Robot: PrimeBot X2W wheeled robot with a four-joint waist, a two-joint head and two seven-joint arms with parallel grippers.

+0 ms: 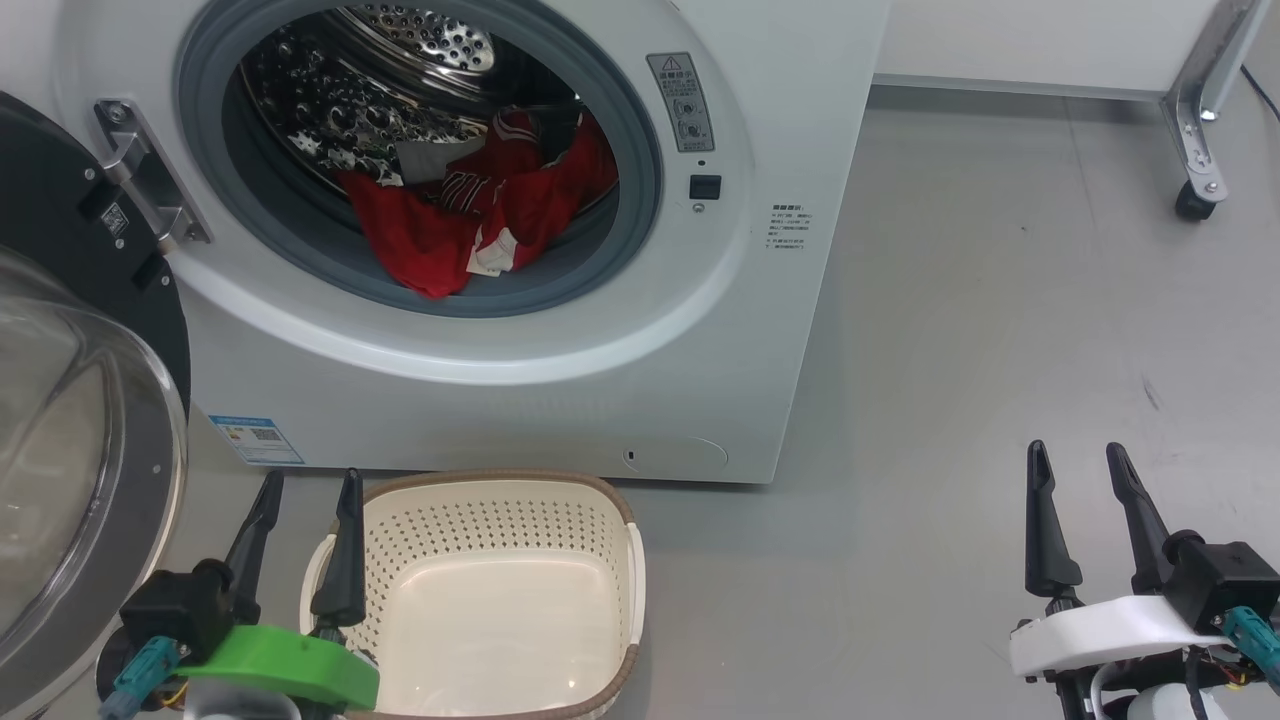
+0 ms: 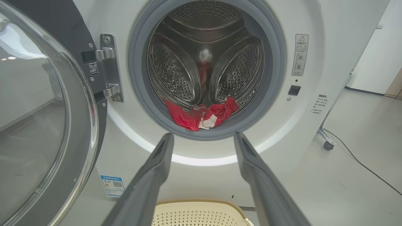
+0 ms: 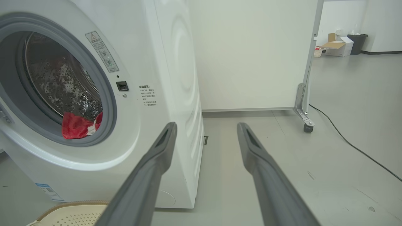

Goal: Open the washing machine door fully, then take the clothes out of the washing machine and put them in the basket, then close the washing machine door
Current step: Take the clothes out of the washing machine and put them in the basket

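The door (image 1: 70, 400) is seen at the machine's (image 1: 520, 400) left, hung on its hinge (image 1: 150, 170) and swung wide, so the first step is judged done. The left pincer (image 1: 311, 480) is held low in front of the machine, below the grey seal (image 1: 550, 265), its fingers (image 1: 345, 540) spread wide with nothing between them. The basket (image 1: 480, 482) is set on the floor (image 1: 1000, 300) just in front of the machine, with no clothes in it yet. The clothes (image 1: 470, 215) are found inside the machine, heaped at the bottom of the drum (image 1: 400, 50), with one red fold draped over the seal at the front. They are judged light, soft and limp. They can be expected to sag and trail when lifted, and could snag on the seal. The draped fold or the bunched middle is thought the best hold, pinched deep. The right pincer (image 1: 1077, 450) is held to the machine's right, over the floor, likewise wide and empty.
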